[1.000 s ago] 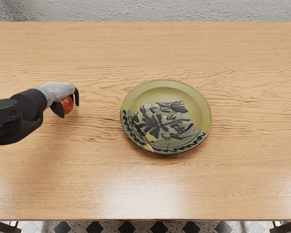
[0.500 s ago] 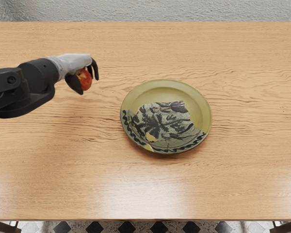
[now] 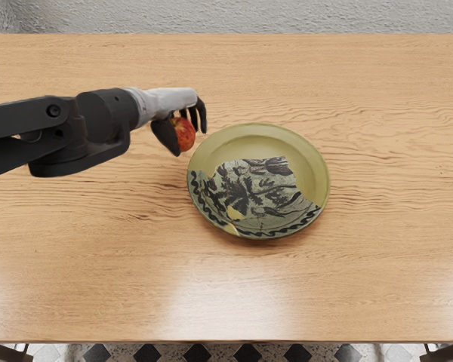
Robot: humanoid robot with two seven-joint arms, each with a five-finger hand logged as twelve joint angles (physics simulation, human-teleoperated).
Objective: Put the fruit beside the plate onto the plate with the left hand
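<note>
My left hand (image 3: 183,125) comes in from the left edge on a dark arm and is shut on a small red fruit (image 3: 185,133), held above the table. The fruit hangs just left of the upper-left rim of the olive-green plate (image 3: 302,151), which has a dark floral pattern in its middle. Black fingertips (image 3: 200,117) curl over the fruit and hide part of it. The plate holds nothing. The right arm does not show.
The wooden table (image 3: 362,286) runs across the whole view, with its front edge near the bottom and a checkered floor below. A grey wall strip lies beyond the far edge.
The left hand has lifted the fruit off the table at the left and carried it right, from far left of the plate to just beside the plate's upper-left rim.
</note>
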